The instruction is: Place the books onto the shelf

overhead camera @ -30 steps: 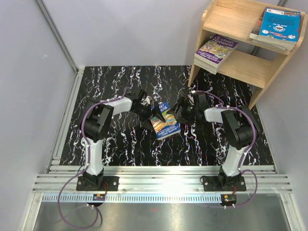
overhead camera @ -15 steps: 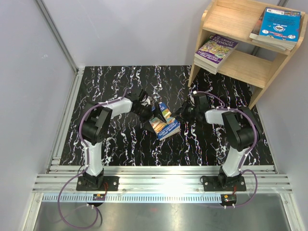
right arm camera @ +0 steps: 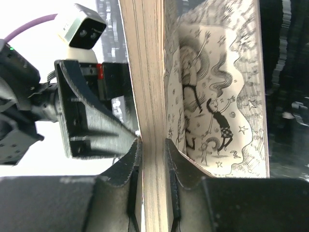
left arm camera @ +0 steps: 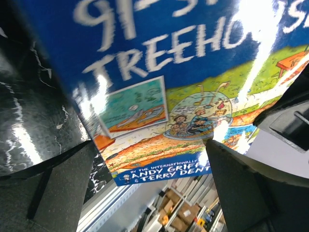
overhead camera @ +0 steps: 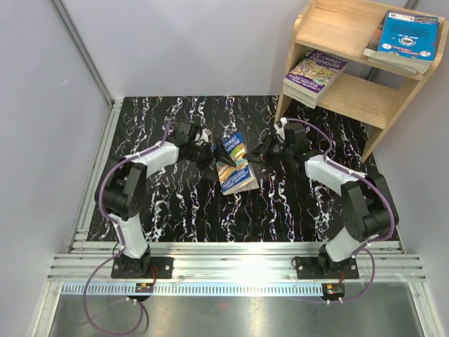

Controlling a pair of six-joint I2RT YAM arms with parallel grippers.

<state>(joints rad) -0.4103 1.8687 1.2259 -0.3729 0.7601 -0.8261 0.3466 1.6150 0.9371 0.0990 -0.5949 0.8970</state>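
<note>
Pinching blue Treehouse book (overhead camera: pixel 235 163), tipped up mid table (overhead camera: pixel 161 210), in right gripper (right arm camera: pixel 152 145); left gripper (overhead camera: pixel 210 156) spread wide at its cover. Already on shelf (overhead camera: pixel 358 98) by far right corner: purple book (overhead camera: pixel 316 70), blue stack (overhead camera: pixel 407 35). Left to shelve: this one.

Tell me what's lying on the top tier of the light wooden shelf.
On the light wooden shelf, top tier, a blue-covered paperback lies flat at the right end. At least one more book sits beneath it; only edges and a strip of cover show.

Above the aluminium rail (overhead camera: pixel 238 263), the left arm (overhead camera: pixel 156 156) and right arm (overhead camera: pixel 330 170) are showing white shells on black joints, each trailing a purple cable; the right gripper (right arm camera: pixel 153 142) is showing matte black fingers (right arm camera: pixel 121 166).
</note>
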